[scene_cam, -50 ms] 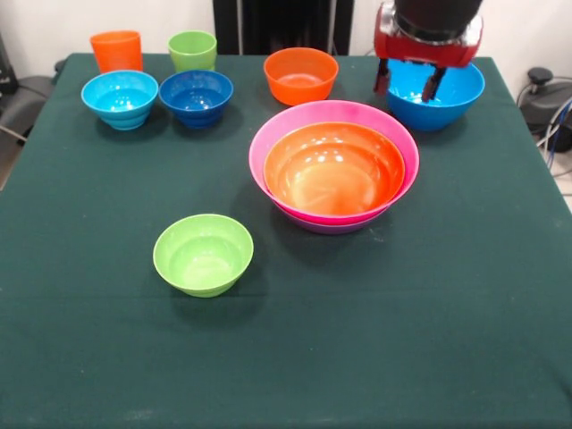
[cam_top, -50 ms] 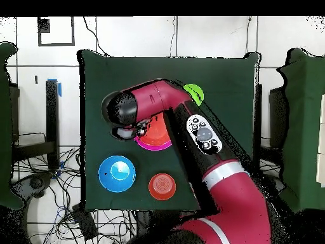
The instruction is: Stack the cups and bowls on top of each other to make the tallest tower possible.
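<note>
A: Step? Quick.

B: Tower (scene_cam, -50 ms: 332, 170) was part built: wide orange bowl (scene_cam, -50 ms: 332, 168) nested in the pink bowl (scene_cam, -50 ms: 393, 143), a purple rim (scene_cam, -50 ms: 335, 227) just showing under it, mid-counter. Gripper (scene_cam, -50 ms: 408, 82) hung in front of the big blue bowl (scene_cam, -50 ms: 451, 100) at the back corner, jaws spread apart, nothing in them. I judged it was going for the blue one next.

A: Contact?

B: Tips sat in front of the bowl's rim in the front view; couldn't tell if they touched. The overhead view had the arm (cam_top, -50 ms: 159, 105) covering most of the stack.

A: Next move needs?

B: Probably drop 1 tip inside the rim, 1 outside, pinch the wall, lift, carry it to the stack. Glossy plastic could slip.

A: Others?

B: Untouched, all apart. Back row: orange cup (scene_cam, -50 ms: 116, 50), green cup (scene_cam, -50 ms: 192, 50), small light-blue bowl (scene_cam, -50 ms: 120, 98), small dark-blue bowl (scene_cam, -50 ms: 196, 96), small orange bowl (scene_cam, -50 ms: 301, 75). Small green bowl (scene_cam, -50 ms: 203, 254) stood alone near the front.

A: Surface, room?

B: Counter (scene_cam, -50 ms: 286, 357) under a dark green cloth, a bit wrinkled. White floor with cables (cam_top, -50 ms: 44, 175) around it, white wall behind.
</note>
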